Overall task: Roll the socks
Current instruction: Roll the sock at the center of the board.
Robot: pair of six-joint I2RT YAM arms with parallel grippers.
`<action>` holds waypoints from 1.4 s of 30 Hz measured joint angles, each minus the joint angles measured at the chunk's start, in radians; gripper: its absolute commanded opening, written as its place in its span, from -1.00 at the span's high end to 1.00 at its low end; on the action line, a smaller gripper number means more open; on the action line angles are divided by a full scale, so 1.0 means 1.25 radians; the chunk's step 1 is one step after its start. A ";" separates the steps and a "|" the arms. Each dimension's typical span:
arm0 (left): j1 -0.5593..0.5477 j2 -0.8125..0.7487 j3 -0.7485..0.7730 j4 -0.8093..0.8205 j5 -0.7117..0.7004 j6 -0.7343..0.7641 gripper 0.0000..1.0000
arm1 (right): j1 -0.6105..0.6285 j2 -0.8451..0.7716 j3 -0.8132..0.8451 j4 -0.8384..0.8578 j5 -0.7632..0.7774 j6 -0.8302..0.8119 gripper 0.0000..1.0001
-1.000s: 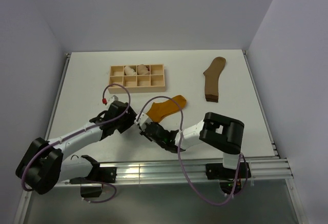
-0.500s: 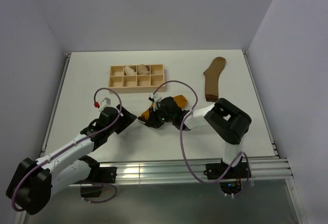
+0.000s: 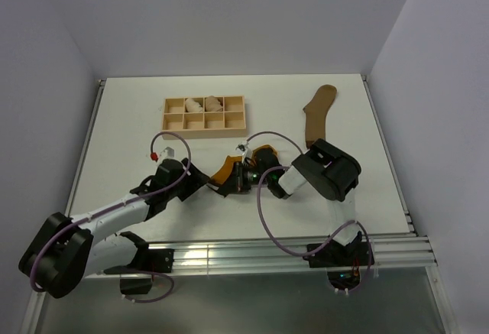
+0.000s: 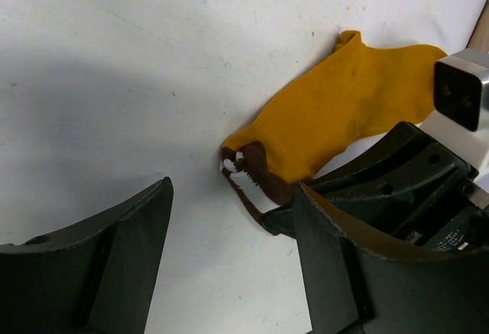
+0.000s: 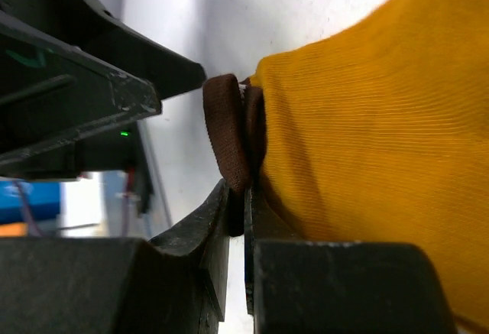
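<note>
Mustard-orange fabric marks the sock nearest the arms. In the top view the mustard-orange sock (image 3: 224, 170) lies on the white surface (image 3: 122, 143) at the centre of the frame. It is partly hidden under the right arm's wrist, and its far end shows again just right of that wrist. The right jaws sit over its lower left end and the left jaws face them from the left, close by; how either pair stands cannot be told from here. The olive-brown sock (image 3: 315, 116) lies flat in the upper right, well apart. A wooden tray (image 3: 205, 131) of compartments stands upper left of centre, with pale rolled bundles (image 3: 203, 105) in two neighbouring upper-row compartments. In the left wrist view the left jaws are spread wide. Their dark fingers (image 4: 114, 265) sit at the bottom of the frame touching nothing, with white surface showing between them. The sock runs from the centre to the upper right, and its white-and-brown striped cuff (image 4: 248, 172) is bunched at the centre, its lower edge going into the tip of the right jaws. In the right wrist view the right jaws are pressed almost together at bottom centre, pinching the cuff's brown edge, which curls up above them. Ribbed orange fabric fills the right of the frame.
</note>
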 measured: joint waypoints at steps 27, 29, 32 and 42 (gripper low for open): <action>-0.062 0.136 0.028 0.066 -0.006 -0.003 0.21 | -0.003 0.101 -0.082 0.305 0.008 0.289 0.96; -0.064 0.137 0.029 0.061 -0.009 -0.003 0.32 | -0.002 0.087 -0.080 0.271 0.015 0.273 0.86; -0.067 0.142 0.034 0.052 -0.010 -0.002 0.36 | 0.003 0.055 -0.074 0.188 0.031 0.231 0.67; -0.072 0.158 0.069 0.009 -0.020 0.014 0.47 | 0.040 -0.194 -0.041 -0.225 0.204 -0.018 -0.02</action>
